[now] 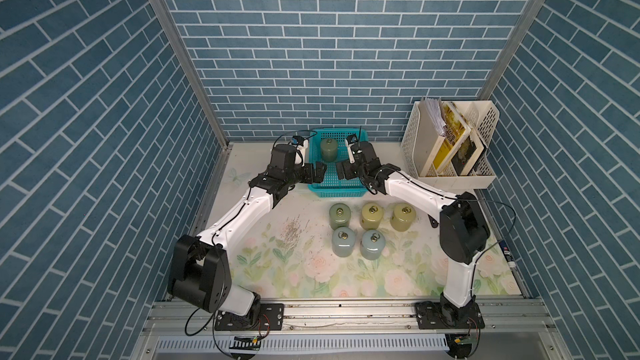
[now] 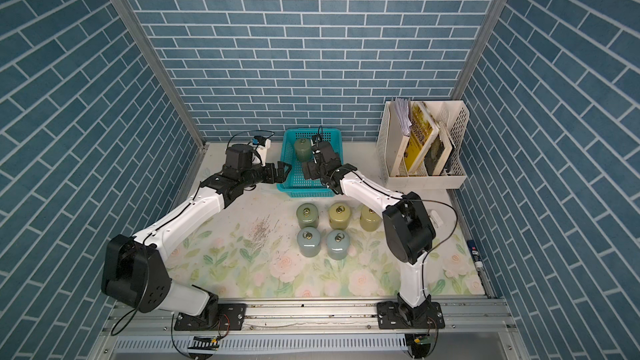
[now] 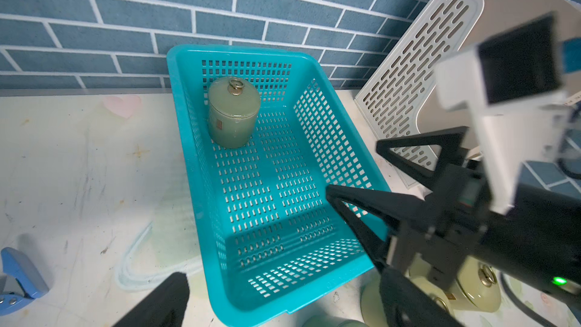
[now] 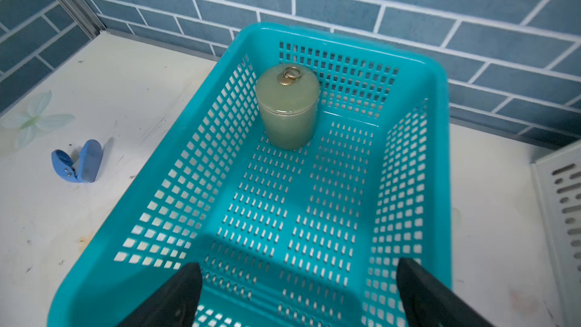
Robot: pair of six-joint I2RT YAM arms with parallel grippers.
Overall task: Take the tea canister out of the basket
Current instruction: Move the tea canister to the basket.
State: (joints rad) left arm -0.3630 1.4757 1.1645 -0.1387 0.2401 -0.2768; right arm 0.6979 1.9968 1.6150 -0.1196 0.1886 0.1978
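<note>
**Canister in the basket, both hands wide**

Top views: blue brick-pattern walls enclose a scuffed floral worktop. The basket sits at 12 o'clock, with the tea canister upright in its 11 o'clock corner. The left hand and right hand hover wide over its near end. Five loose canisters stand at centre, and a file rack at 2 o'clock.

Wrist views alone show a blue clip on the worktop.

Robot lab booth: brick-print wall panels, aluminium rail.
</note>
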